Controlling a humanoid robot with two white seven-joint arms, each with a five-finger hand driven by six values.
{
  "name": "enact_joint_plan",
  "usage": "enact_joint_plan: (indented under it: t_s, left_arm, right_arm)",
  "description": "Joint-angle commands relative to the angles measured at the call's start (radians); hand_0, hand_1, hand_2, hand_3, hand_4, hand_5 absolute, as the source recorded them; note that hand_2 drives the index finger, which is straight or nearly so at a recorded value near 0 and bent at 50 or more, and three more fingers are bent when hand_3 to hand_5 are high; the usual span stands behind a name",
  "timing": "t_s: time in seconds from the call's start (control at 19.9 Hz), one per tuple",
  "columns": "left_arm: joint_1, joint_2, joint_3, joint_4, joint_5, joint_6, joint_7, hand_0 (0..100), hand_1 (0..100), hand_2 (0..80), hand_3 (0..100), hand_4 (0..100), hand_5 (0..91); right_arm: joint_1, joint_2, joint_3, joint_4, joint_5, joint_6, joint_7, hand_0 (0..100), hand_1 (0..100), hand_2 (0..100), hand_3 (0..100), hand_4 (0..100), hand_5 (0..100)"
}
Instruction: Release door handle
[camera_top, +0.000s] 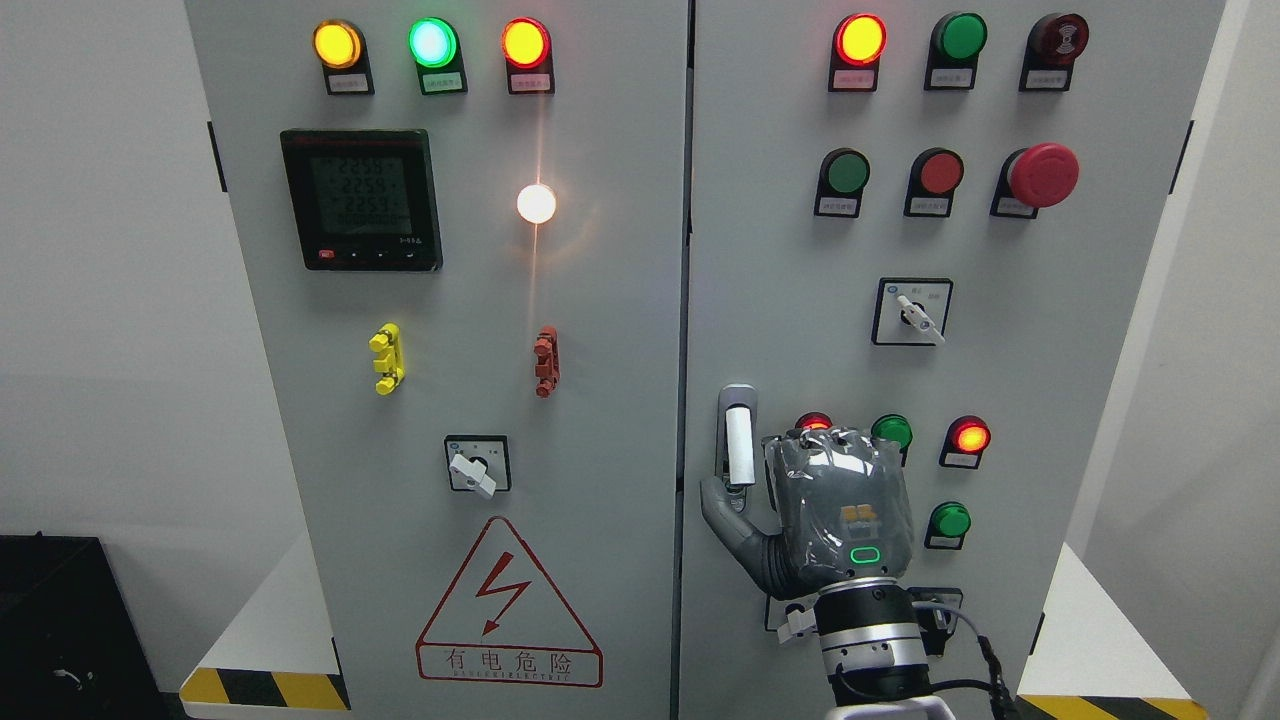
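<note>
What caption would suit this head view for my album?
Robot's right hand beside the white door handle of a grey electrical cabinet, thumb at the handle's base.

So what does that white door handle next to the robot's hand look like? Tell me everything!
The door handle is a white upright bar set in a grey metal-looking bracket, near the left edge of the right cabinet door. It stands straight up and down and looks smooth, like plastic. The right hand, wrapped in grey covering, is just beside it on the right. Its thumb reaches up to the handle's bottom end and seems to touch it there. The other fingers are not wrapped around the handle.
</note>
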Motion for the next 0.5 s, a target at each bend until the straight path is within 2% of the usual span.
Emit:
enact_joint_plan:
  t_s: [0.0,0.45]
  left_arm:
    - [0.017,0.000,0.000,0.000,-0.001,0.000,0.000,12,56,0.0,0,0,0.0]
    - [0.017,0.000,0.000,0.000,0.001,0.000,0.000,12,56,0.0,0,0,0.0]
  right_arm:
    - [-0.002,-0.001,0.001,0.005,0.000,0.004,-0.006,37,28,94,100,100,100]
    - [-0.002,-0.001,0.000,0.006,0.002,0.006,-0.006,40,29,94,100,100,100]
